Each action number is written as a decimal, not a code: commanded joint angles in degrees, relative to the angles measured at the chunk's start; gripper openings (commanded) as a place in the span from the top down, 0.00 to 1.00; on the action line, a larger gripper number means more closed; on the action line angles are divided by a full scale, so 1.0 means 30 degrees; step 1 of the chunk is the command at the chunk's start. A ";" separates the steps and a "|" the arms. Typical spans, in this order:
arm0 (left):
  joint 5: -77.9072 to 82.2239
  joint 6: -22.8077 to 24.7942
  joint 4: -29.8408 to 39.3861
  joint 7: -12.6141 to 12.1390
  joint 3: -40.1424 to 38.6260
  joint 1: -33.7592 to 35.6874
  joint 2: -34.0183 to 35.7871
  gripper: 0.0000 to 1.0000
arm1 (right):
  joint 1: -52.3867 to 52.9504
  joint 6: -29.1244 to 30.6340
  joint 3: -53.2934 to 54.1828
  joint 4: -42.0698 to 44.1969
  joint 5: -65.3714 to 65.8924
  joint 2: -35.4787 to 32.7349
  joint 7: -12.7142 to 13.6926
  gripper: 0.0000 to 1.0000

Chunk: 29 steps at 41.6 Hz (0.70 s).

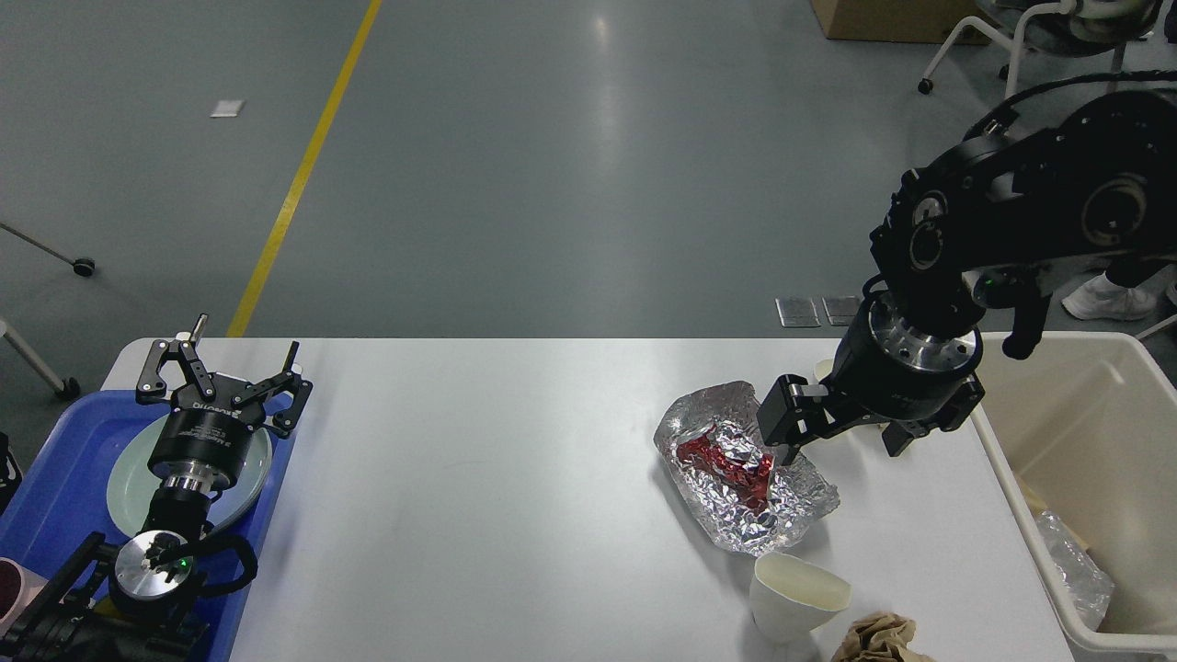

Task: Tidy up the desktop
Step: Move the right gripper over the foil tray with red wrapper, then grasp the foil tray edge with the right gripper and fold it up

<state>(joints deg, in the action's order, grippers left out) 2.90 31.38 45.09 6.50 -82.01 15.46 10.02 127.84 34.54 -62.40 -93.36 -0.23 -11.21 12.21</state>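
Blue tray (55, 478) at left carries a pale green plate (124, 483). Crumpled foil tray (745, 478) holds red wrapping (713, 455). White paper cup (791, 602) stands near it, brown paper wad (878, 639) just beside. Cream bin (1085, 432) at right contains clear plastic (1071, 565).

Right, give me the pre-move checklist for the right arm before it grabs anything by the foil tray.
1. Right gripper open: ok, fingers spread, nothing seen between them.
2. Target under it: cannot tell; the far paper cup and brown wad are almost hidden behind the wrist.
3. Foil tray clear of the fingers: not ok, the left finger overlaps its far edge.
4. Cream bin ready for a drop: ok, open, beside the desktop.
5. Left gripper out of the way: ok, open over the blue tray.
6. Near cup undisturbed: ok.
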 commanded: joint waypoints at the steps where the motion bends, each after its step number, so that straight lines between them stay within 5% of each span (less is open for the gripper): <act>1: 0.0000 0.0000 0.0001 0.0000 0.0001 0.0002 0.0000 0.04 | -0.1154 -0.1605 0.0175 0.0357 0.0104 0.0220 0.0002 0.03; 9: 0.0000 0.0000 0.0001 0.0000 0.0001 0.0002 0.0000 0.04 | -0.4024 -0.4128 0.0057 0.1879 -0.0012 0.0455 0.0002 0.03; 29: 0.0000 0.0000 0.0001 0.0000 0.0001 -0.0027 0.0000 0.04 | -1.0379 -0.4305 0.0057 0.7384 -0.3845 0.0367 0.0031 0.07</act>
<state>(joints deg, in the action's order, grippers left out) 2.90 31.38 45.09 6.50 -81.99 15.42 10.02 101.26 21.54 -62.24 -75.15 -7.60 -10.02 12.31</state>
